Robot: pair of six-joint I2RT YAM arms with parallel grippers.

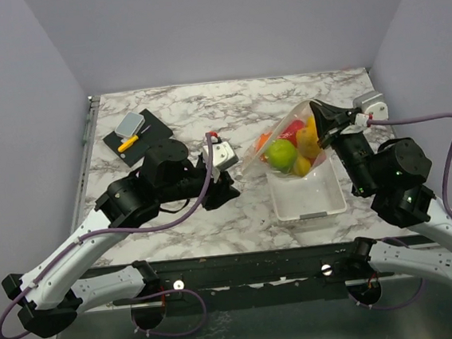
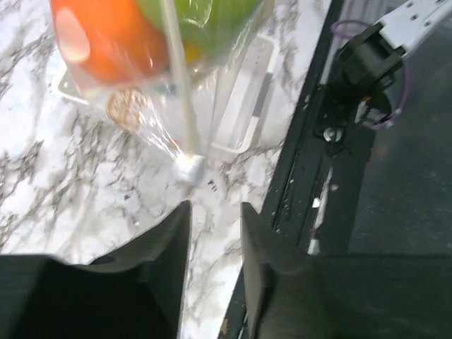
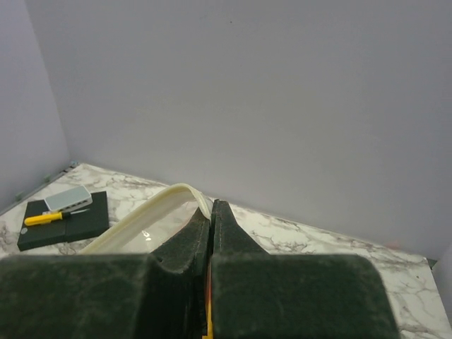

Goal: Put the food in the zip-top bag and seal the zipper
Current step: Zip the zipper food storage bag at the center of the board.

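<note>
Over marble table (image 1: 188, 109), pinching right gripper (image 3: 212, 212) tight on zipper (image 3: 141, 215) at far right end, hanging zip-top bag (image 1: 316, 169) with food (image 1: 282, 153) inside over white tray (image 1: 310, 209). Holding left gripper (image 2: 212, 226) apart just near loose left corner, closing on nothing yet — risking missing this thin strip, leaving mouth unsealed.

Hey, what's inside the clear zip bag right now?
Inside the zip-top bag: green fruit, red piece, yellow piece, orange piece. The right fingers cover the bag's right corner, so anything there is hidden.

Left wrist: food (image 2: 99, 35) blurred, cropped at top edge. Right wrist: right gripper (image 3: 211, 212) covers the zipper (image 3: 134, 213) end; food hidden there.
</note>
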